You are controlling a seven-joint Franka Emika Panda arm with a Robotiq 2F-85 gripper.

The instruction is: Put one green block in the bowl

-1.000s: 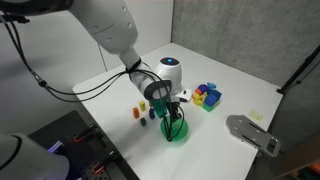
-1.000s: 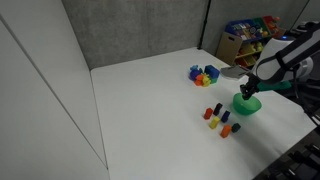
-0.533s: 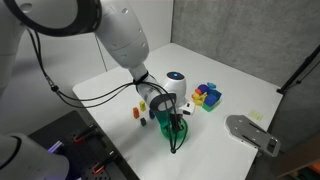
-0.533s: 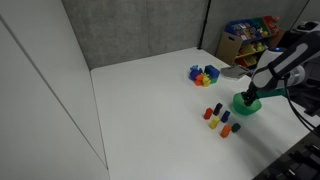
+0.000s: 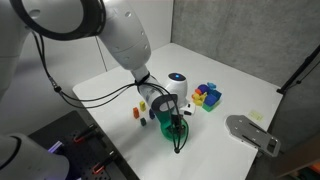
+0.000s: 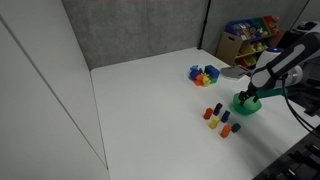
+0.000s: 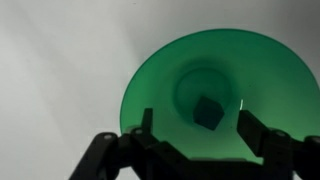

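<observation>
In the wrist view the bright green bowl fills about half the frame, and a tiny dark green block lies loose on its bottom. My gripper hangs right over the bowl with its jaws open, one finger on each side of the block and apart from it. In both exterior views the gripper points down into the bowl near the table's front part. The block itself is too small to make out there.
Several tiny red, orange, yellow and dark pieces lie beside the bowl. A cluster of bigger bright blocks sits farther off. The white and blue round part above the gripper is my own wrist. A grey metal plate lies near the table edge.
The gripper has lowered over the bowl and its jaws have opened. The green block now lies free in the bowl.
</observation>
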